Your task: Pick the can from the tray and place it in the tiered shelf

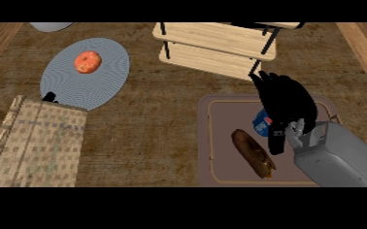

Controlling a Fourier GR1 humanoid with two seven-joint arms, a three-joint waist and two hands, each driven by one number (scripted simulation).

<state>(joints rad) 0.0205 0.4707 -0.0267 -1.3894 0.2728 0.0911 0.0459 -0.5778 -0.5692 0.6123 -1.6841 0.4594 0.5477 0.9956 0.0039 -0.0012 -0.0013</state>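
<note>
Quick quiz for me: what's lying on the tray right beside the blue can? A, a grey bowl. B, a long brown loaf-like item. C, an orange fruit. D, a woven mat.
B: a long brown loaf-like item lies on the tray just left of the blue can, which the right hand partly covers.

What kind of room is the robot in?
Probably a kitchen: a wooden counter holds a plate with round food, a tray with a can, and a tiered shelf.
</note>
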